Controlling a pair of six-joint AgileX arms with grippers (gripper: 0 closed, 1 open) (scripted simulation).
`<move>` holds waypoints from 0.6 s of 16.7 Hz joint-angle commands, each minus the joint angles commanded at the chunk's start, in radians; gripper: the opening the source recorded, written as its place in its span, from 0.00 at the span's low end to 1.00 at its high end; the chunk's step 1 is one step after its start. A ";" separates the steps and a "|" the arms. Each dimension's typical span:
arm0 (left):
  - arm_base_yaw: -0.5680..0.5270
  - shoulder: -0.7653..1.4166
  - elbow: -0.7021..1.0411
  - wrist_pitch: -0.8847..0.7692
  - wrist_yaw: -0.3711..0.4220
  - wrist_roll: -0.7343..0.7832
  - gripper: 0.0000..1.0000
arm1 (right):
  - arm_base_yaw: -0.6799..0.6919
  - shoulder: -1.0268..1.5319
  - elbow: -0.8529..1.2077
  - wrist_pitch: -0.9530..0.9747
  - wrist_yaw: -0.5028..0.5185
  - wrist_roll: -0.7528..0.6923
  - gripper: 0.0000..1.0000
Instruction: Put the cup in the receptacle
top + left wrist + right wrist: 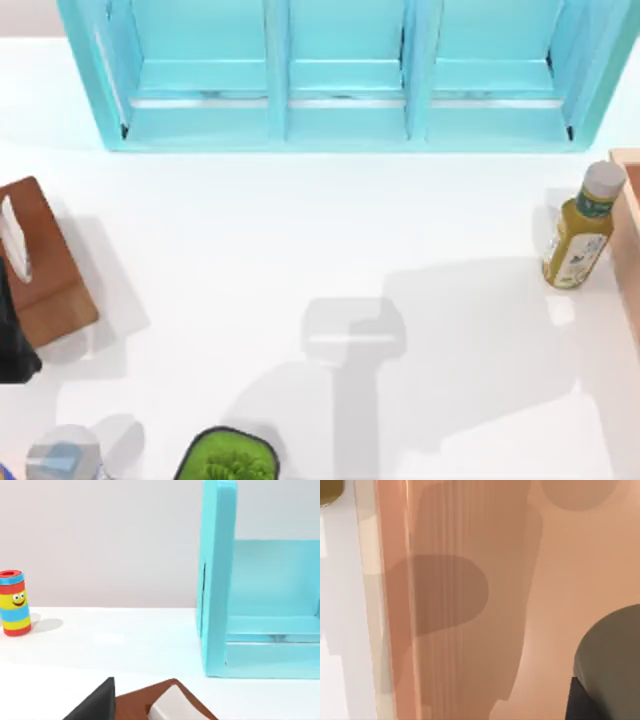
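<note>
Right gripper's finger touches the cup over the tray; whether it pinches, cannot tell

My cup looks plain matt olive-grey over the smooth, pale peach receptacle. The tabletop is smooth white, the shelf unit painted turquoise with slight sheen, the tissue box brown and wood-like
</note>
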 joint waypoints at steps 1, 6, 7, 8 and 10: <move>0.000 0.000 0.000 0.000 0.000 0.000 1.00 | -0.002 0.002 -0.026 0.027 0.000 -0.001 0.00; 0.000 0.000 0.000 0.000 0.000 0.000 1.00 | -0.011 0.013 -0.131 0.148 0.000 -0.007 0.00; 0.000 0.000 0.000 0.000 0.000 0.000 1.00 | -0.012 0.016 -0.158 0.175 0.000 -0.009 0.00; 0.000 0.000 0.000 0.000 0.000 0.000 1.00 | -0.013 0.020 -0.178 0.197 0.000 -0.010 0.00; 0.000 0.000 0.000 0.000 0.000 0.000 1.00 | -0.016 0.026 -0.194 0.216 -0.002 -0.013 0.00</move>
